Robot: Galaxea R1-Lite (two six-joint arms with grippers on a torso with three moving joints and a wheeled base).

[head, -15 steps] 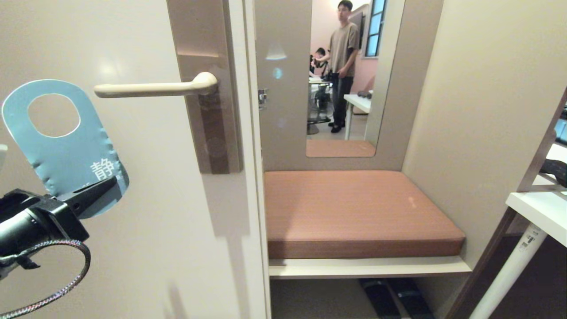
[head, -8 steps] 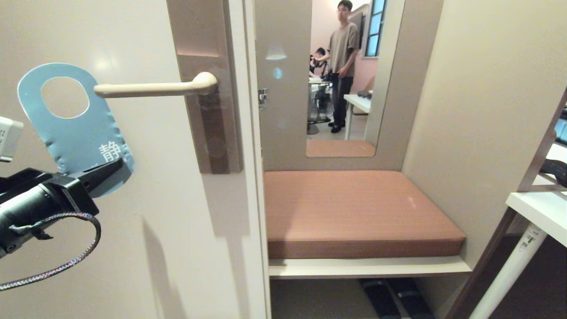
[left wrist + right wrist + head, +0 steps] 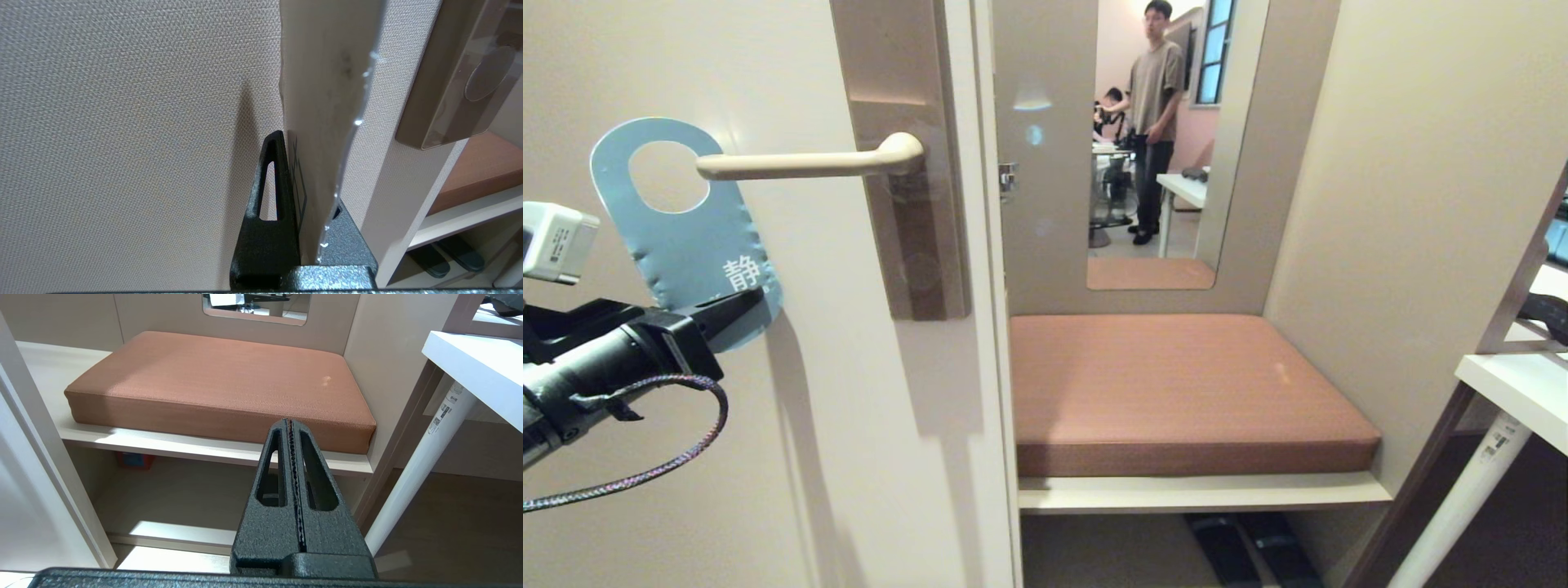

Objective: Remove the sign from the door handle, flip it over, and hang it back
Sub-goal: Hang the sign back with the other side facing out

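Left gripper: seen at 9 o'clock in the head view, clenched on the lower end of the sign.
Sign: slate-blue face shown outward, its oval hole level with the tip of the door handle, not yet threaded.
Step in hand: rehanging; the hole is best slid toward 3 o'clock along the lever, the card kept flat to the door, before the grip is released.
Right gripper: parked in front of the bench cushion, pressed shut, empty.

Beige textured wall at 3 o'clock, terracotta padded bench cushion at centre, tall wall mirror at 12 o'clock.
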